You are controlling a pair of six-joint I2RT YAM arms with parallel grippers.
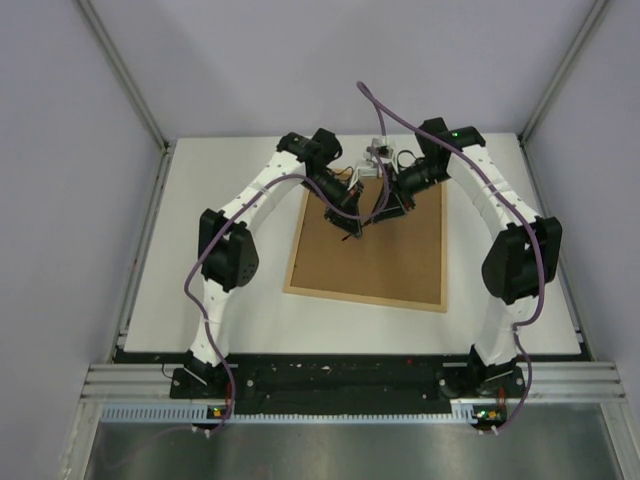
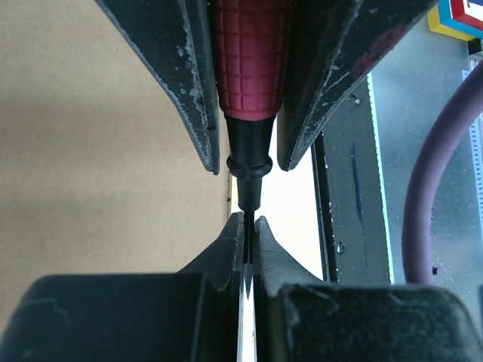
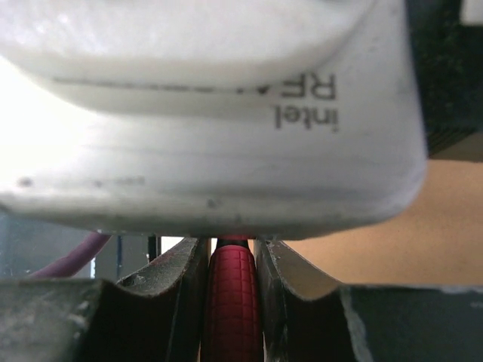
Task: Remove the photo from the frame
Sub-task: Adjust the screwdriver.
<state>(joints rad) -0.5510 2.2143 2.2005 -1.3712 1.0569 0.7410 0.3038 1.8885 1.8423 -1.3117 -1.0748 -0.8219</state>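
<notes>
The frame (image 1: 365,300) lies face down in the middle of the table, its pale wood rim around a brown backing board (image 1: 390,255). The photo is hidden under that board. Both grippers meet above the frame's far part, holding a red-handled screwdriver (image 2: 249,60) between them. My left gripper (image 2: 251,226) is shut on its thin metal blade. My right gripper (image 3: 232,256) is shut on the ribbed red handle (image 3: 232,302), its fingers (image 2: 173,68) pressed on either side. From above, the left gripper (image 1: 355,225) and right gripper (image 1: 385,200) face each other tip to tip.
The white table (image 1: 230,290) extends around the frame. A black rail and metal base (image 2: 351,188) run along the near edge. The left wrist's white camera housing (image 3: 211,113) fills the upper right wrist view. A purple cable (image 2: 430,196) hangs beside it.
</notes>
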